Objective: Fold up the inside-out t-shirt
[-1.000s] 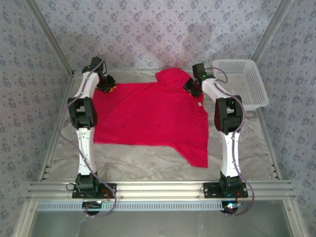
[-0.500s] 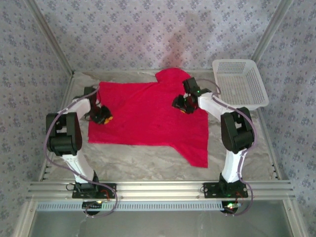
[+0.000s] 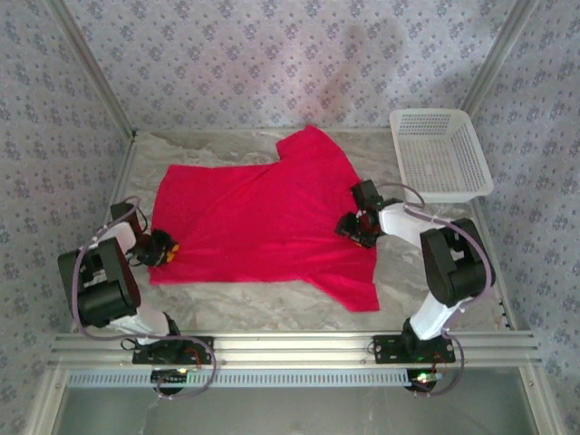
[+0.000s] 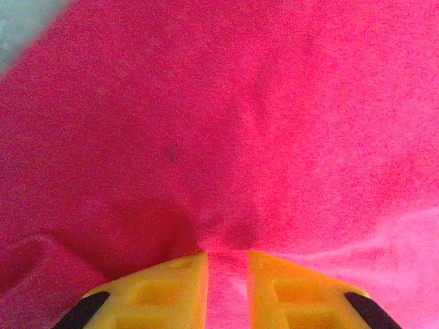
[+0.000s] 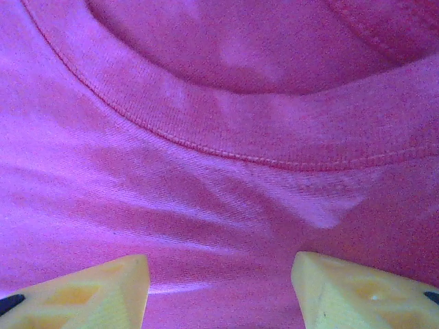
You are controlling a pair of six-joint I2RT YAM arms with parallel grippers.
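— How's your left gripper point(image 3: 163, 249)?
— I hold it low, my arm folded back, fingers slightly open over the t-shirt point(image 3: 254, 217).
— And your right gripper point(image 3: 358, 227)?
— Pointing down, my elbow bent, jaws standing apart.

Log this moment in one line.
left gripper: slightly open, over t-shirt at its left edge | right gripper: open, over collar | t-shirt: spread on table, not yet folded

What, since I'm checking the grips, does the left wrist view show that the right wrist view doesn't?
Left wrist: the left gripper, yellow-fingered, stands slightly open over the bright red cloth t-shirt; a pale table corner peeks in. Right wrist: the right gripper stands open over the stitched ribbed collar. Both: the same red cloth, close up.
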